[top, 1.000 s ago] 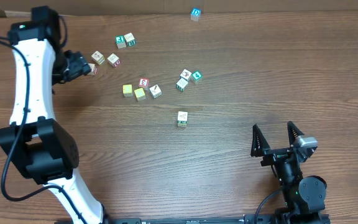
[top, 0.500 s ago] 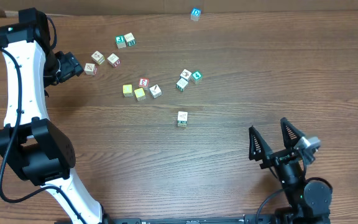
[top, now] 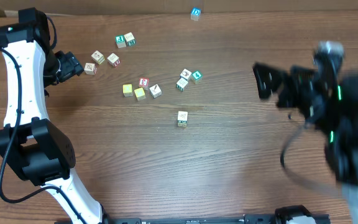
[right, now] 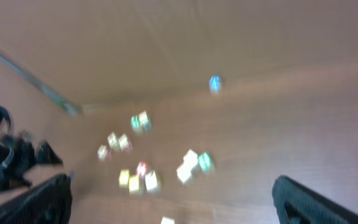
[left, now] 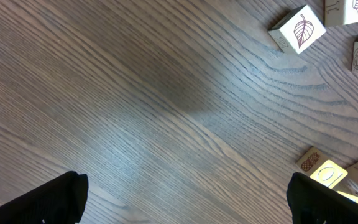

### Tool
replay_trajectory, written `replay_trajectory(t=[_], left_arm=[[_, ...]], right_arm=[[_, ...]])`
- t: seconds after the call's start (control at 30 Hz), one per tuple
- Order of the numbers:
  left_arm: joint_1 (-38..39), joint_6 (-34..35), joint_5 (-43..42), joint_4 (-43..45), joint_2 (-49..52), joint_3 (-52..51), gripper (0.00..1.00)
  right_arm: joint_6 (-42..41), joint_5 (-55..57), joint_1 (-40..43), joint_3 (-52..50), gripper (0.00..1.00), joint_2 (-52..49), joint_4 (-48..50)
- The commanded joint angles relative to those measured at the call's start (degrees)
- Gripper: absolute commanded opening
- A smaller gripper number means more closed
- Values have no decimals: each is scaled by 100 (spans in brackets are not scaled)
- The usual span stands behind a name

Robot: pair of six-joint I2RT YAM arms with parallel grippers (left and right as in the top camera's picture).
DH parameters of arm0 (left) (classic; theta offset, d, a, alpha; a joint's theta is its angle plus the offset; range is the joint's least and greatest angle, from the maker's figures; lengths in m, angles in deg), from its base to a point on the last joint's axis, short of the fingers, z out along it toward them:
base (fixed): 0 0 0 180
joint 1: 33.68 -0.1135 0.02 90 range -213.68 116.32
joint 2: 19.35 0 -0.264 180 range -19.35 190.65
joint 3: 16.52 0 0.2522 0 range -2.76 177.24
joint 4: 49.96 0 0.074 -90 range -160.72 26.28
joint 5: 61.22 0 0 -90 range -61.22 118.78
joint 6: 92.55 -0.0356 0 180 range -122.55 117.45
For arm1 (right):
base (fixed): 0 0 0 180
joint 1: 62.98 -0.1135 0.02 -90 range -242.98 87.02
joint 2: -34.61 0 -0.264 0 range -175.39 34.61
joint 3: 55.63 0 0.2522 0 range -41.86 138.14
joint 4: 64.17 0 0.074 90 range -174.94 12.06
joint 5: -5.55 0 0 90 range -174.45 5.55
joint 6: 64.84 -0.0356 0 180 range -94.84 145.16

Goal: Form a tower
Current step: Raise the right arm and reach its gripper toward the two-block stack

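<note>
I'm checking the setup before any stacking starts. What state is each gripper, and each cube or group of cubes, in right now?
left gripper: open, empty, low over the table.
right gripper: open, empty, raised high, blurred.
yellow cubes: side by side on the table, nothing on top.
green-edged white cube: standing apart from the others.
blue cube: alone near the far edge.
other cubes: loose, in small clusters.

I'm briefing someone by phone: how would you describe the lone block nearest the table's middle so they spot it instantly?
On the wooden table, find the scatter of letter cubes across the far half. Just nearer the robot than that scatter stands a green-edged white cube. Unlike them it has no close neighbour; the only other loner, at the far edge, is a blue cube.
</note>
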Motion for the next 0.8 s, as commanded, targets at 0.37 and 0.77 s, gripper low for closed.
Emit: replay_trajectory(t=[0.37,0.77], left_arm=[[11,-24,-13,7,-87,74,99],[11,-26,-13,7,-87,74,100]], right_arm=[[-35,-2468,-101,2820,63,-3764,-1639],[-1115,813,-2015,2813,77,-4889,-2116]])
